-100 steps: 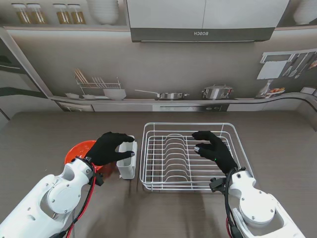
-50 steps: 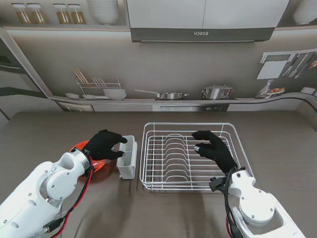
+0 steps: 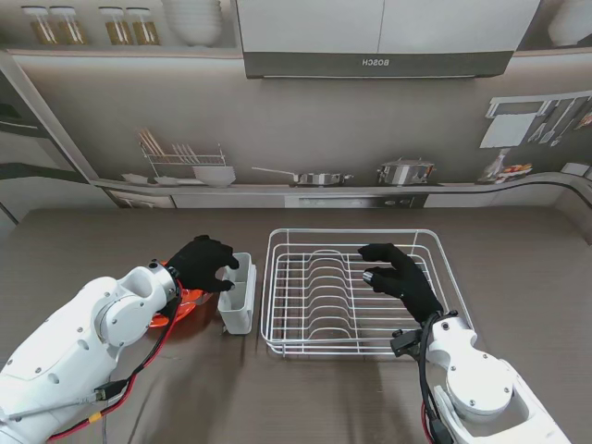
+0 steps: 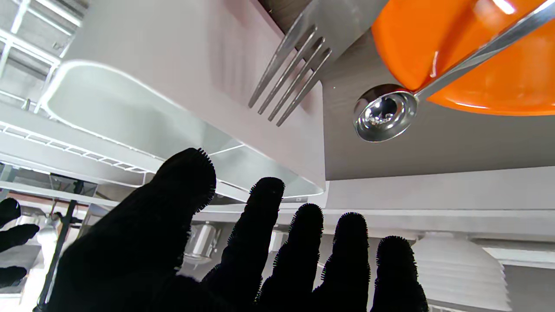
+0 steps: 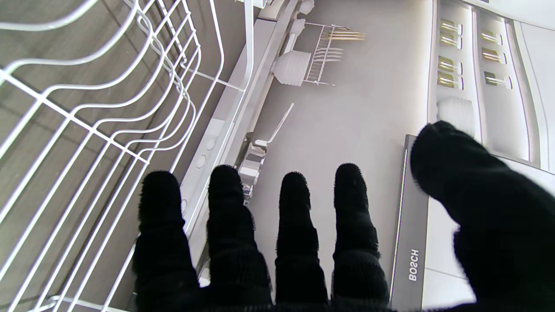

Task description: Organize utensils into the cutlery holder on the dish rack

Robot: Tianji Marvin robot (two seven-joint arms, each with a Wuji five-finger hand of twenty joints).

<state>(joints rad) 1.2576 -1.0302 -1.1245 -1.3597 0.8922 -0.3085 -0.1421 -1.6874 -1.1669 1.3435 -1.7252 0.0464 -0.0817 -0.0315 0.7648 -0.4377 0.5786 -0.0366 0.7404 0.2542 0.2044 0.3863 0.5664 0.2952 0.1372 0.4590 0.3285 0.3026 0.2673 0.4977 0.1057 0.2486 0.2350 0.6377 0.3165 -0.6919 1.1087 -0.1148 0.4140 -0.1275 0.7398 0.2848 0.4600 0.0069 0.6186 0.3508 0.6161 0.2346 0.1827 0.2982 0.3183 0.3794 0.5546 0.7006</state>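
The white cutlery holder hangs on the left side of the white wire dish rack. My left hand hovers just left of the holder, partly over an orange bowl, with its fingers apart and holding nothing. In the left wrist view a steel fork lies beside the holder. A steel spoon rests with its handle on the orange bowl, beyond my left hand. My right hand hangs open over the rack's right half, as the right wrist view also shows.
The rack's plate slots hold nothing that I can see. A kitchen backdrop with shelves and pots stands along the table's far edge. Bare brown table top lies right of the rack.
My left hand has moved slightly farther from me, staying beside the cutlery holder, and its forearm has swung left. The right hand has stayed still.
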